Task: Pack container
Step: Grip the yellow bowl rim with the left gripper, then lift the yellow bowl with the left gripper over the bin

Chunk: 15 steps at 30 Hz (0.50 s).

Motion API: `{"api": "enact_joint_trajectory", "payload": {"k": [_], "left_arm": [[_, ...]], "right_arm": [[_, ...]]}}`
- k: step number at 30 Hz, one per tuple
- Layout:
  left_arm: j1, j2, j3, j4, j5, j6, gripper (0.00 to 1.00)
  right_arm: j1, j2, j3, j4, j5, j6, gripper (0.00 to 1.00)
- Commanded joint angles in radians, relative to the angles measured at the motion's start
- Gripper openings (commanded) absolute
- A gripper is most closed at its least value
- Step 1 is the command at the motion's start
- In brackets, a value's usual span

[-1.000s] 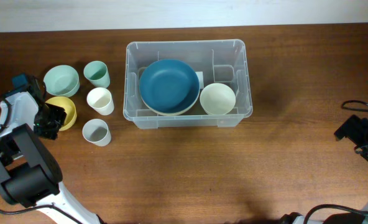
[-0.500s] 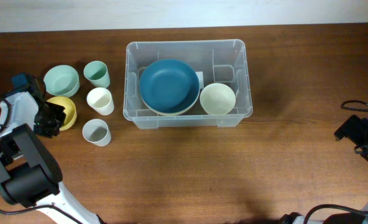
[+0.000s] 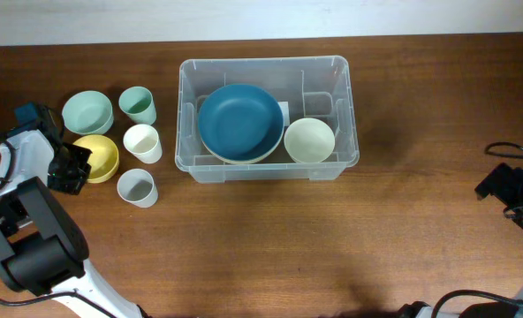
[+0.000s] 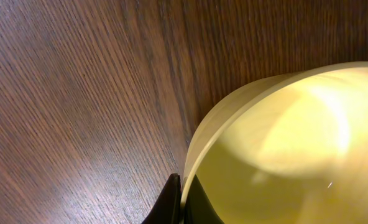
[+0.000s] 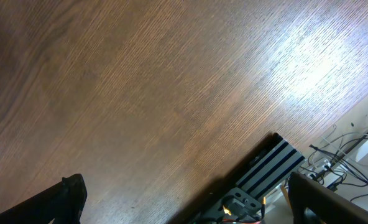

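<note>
Gripping the left rim of the yellow bowl [image 3: 101,157], the left gripper [image 3: 70,168] sits at the far left of the table [image 3: 261,256]. In the left wrist view its two dark fingers [image 4: 169,202] are pinched together on the bowl's thin wall, one outside and one inside. Just behind the yellow bowl stands a mint bowl [image 3: 87,112]. To the right come three cups, all upright with their mouths up: a mint cup [image 3: 138,104] farthest back, a white cup [image 3: 142,143] in the middle and a grey cup [image 3: 137,187] nearest the front. Each is close to the next but apart from it.

The container [image 3: 261,61] stands a little to the right of the cups, at the middle of the table and toward its far edge. It is upright with its open mouth facing up. Its long axis runs left to right, parallel with the table's far edge, so its short ends face the two arms. Inside, a blue bowl [image 3: 240,122] fills the left and middle, nested on a pale bowl [image 3: 244,161] whose rim shows only at the near side. A cream bowl [image 3: 309,140] sits in the near right part, just beside the blue one. A white label [image 3: 284,108] shows on the base between them.

At the far right, well apart from the container, is the right gripper [image 5: 184,186]. In the right wrist view its fingers [image 5: 66,199] stand spread wide over bare wood, holding nothing.
</note>
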Motion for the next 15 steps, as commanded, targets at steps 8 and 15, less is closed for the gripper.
{"api": "enact_joint_trajectory", "payload": {"k": [8, 15], "left_arm": [[0.093, -0.001, -0.004, -0.079, -0.019, -0.005, 0.01], [0.163, -0.109, -0.003, -0.114, -0.020, 0.021, 0.01]], "right_arm": [[-0.006, 0.003, -0.004, 0.000, -0.003, -0.002, 0.99], [-0.006, 0.003, -0.004, 0.000, -0.003, -0.003, 0.99]]}}
